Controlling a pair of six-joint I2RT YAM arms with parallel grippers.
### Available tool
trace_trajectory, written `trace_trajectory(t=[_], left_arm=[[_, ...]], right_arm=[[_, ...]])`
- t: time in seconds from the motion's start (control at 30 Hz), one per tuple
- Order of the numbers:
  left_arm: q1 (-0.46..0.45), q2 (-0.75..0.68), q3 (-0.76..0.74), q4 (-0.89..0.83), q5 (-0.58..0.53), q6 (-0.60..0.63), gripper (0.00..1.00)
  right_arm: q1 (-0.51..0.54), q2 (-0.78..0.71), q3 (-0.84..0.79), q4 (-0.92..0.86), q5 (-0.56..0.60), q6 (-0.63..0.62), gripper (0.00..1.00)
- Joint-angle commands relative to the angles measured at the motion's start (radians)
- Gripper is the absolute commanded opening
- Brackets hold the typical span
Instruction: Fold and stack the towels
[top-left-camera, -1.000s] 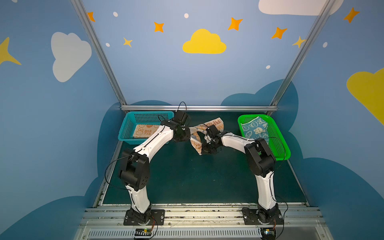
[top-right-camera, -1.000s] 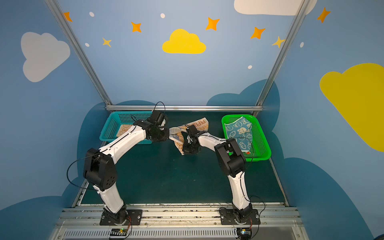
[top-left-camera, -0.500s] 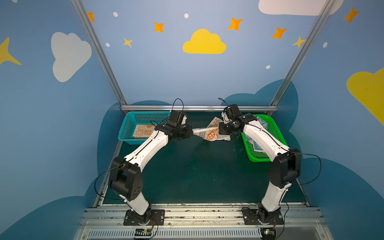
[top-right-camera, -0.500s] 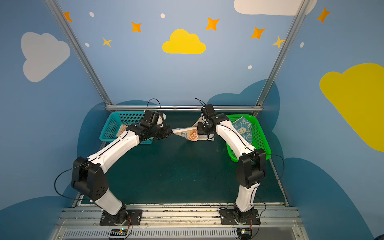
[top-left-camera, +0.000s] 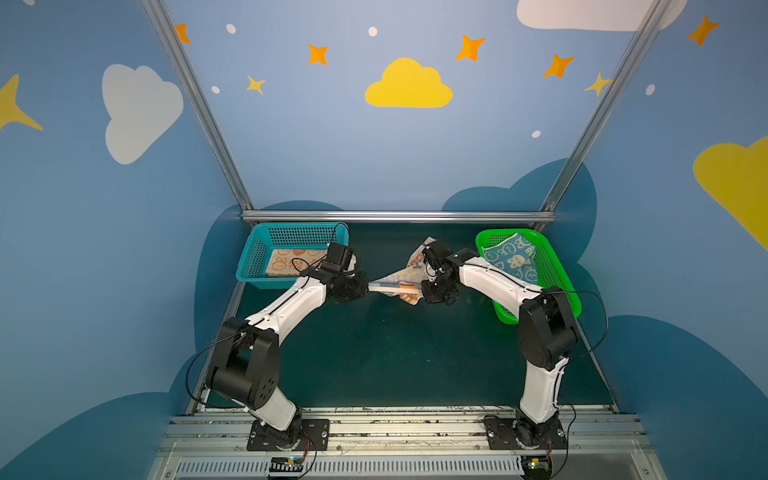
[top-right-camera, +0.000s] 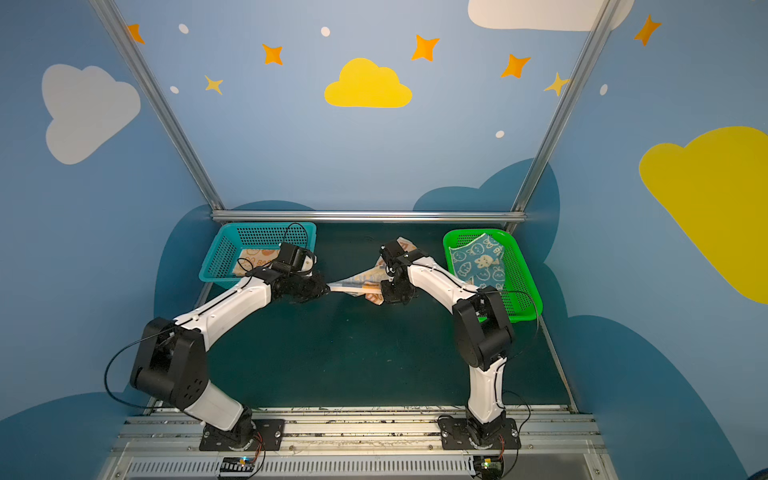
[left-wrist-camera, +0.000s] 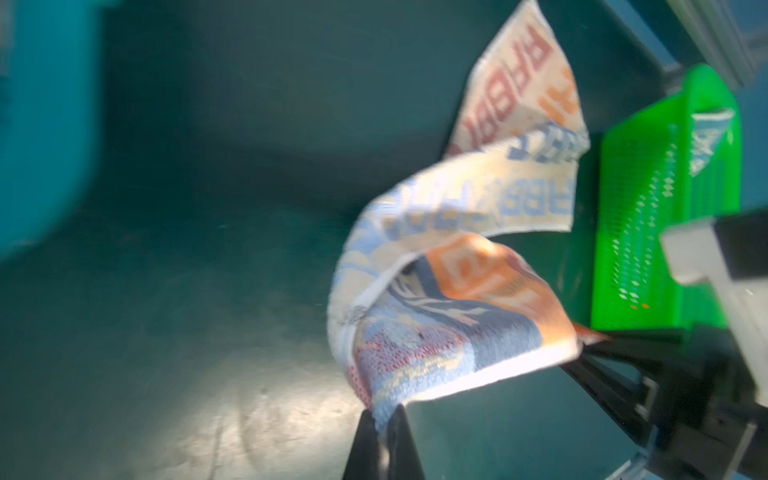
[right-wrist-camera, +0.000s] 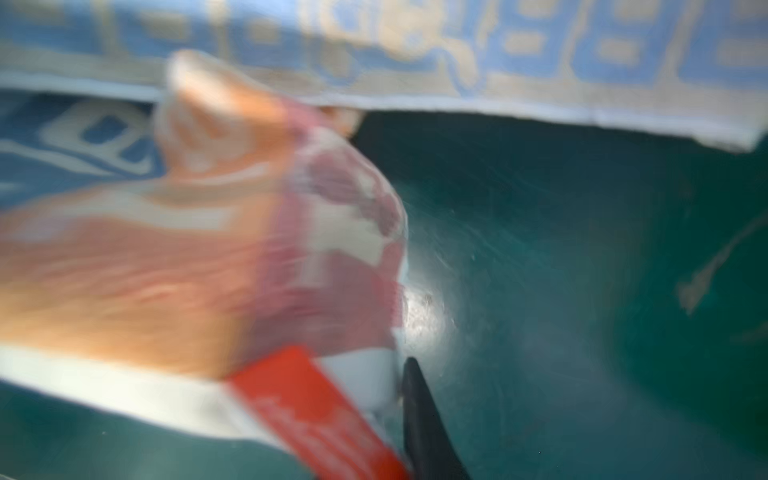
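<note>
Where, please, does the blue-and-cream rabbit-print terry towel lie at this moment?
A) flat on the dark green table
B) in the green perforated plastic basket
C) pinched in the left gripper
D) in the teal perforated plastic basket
B: in both top views the blue-and-cream rabbit-print terry towel lies inside the green perforated plastic basket.

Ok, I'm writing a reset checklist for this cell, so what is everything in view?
striped towel: one, blue, orange and cream, spanning between the grippers mid-table
orange-cream towel: one, orange and cream, in the teal basket
blue-cream towel: one, blue and cream, in the green basket
teal basket: one, teal, back left
green basket: one, green, back right
table: one, dark green, under everything
left gripper: one, black, shut on a striped towel corner
right gripper: one, black, at that towel's other end, grip unclear
</note>
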Motion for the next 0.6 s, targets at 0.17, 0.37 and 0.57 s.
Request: trace_trajectory(t=[0.17,0.37,0.57], left_arm=[[0.056,-0.017,-0.044,-0.016,-0.053,0.013,0.03],[0.058,-0.028,-0.089,0.007,-0.041,0.009,0.03],[0.058,-0.041,-0.115,0.006,-0.042,0.015,0.03]], right_arm=[[-0.032,-0.038,-0.111,0.021,-0.248,0.163,0.54],[-0.027,-0.054,-0.220,0.200,-0.424,0.368,0.61],[-0.024,-0.029,-0.239,0.312,-0.440,0.449,0.64]])
